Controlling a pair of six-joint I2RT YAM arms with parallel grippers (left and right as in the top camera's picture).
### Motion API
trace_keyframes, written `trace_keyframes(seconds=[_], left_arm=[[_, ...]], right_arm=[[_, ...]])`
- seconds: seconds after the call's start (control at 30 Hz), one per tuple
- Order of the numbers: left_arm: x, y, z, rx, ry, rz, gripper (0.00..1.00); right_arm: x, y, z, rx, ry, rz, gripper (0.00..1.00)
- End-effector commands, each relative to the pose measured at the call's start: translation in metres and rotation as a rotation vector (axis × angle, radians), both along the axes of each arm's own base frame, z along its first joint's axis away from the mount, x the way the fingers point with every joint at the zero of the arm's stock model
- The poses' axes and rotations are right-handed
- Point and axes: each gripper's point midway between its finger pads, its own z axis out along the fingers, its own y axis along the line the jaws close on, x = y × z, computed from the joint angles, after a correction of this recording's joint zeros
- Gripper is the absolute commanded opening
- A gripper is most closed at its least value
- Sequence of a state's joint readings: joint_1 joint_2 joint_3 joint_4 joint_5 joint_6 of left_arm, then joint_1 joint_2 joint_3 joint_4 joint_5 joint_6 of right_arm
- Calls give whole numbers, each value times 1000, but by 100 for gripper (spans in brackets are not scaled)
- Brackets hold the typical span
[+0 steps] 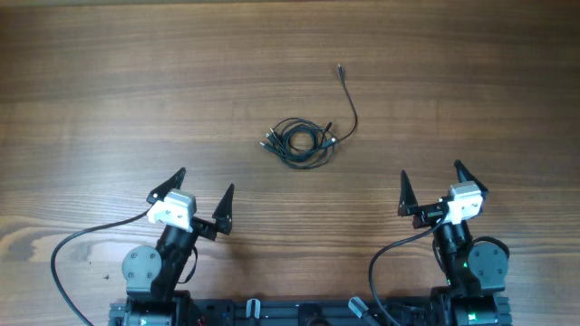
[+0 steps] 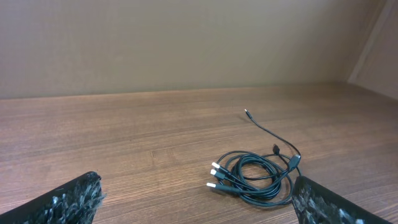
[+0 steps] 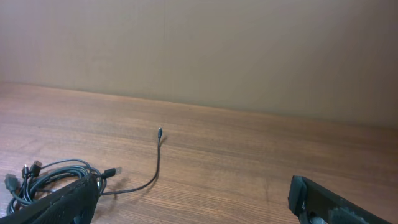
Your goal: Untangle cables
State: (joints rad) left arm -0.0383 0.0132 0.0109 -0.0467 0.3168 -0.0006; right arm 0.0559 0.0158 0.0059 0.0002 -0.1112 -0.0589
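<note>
The cables (image 1: 299, 139) lie as one small coil of thin black cords in the middle of the wooden table, with several plug ends sticking out at its left. One loose cord runs up from the coil to a plug at the far side (image 1: 340, 68). The coil also shows in the left wrist view (image 2: 255, 177) and at the left edge of the right wrist view (image 3: 43, 177). My left gripper (image 1: 203, 189) is open and empty, near the front left. My right gripper (image 1: 431, 185) is open and empty, near the front right. Both are well short of the coil.
The wooden table (image 1: 109, 81) spreads wide around the coil. Thicker black arm cables (image 1: 68, 249) trail by the arm bases at the front edge. A plain beige wall (image 2: 186, 43) stands behind the table's far edge.
</note>
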Motion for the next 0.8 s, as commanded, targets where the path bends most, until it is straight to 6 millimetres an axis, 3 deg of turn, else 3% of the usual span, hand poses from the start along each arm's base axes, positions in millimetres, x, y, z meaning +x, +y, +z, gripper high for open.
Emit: trace_keyframes(seconds=[0.0, 0.27, 0.43, 0.6, 0.77], left_arm=[[-1, -4, -1, 14, -4, -25, 100], [0, -2, -2, 14, -4, -10, 100], [2, 2, -3, -161, 75, 27, 100], [0, 4, 6, -171, 235, 49, 100], [12, 2, 10, -157, 462, 64, 100]], right_arm=[[0, -2, 1, -17, -7, -12, 100], [0, -2, 1, -16, -8, -8, 100], [0, 1, 1, 208, 33, 7, 100], [-1, 5, -17, 213, 219, 12, 100], [7, 7, -18, 205, 427, -4, 100]])
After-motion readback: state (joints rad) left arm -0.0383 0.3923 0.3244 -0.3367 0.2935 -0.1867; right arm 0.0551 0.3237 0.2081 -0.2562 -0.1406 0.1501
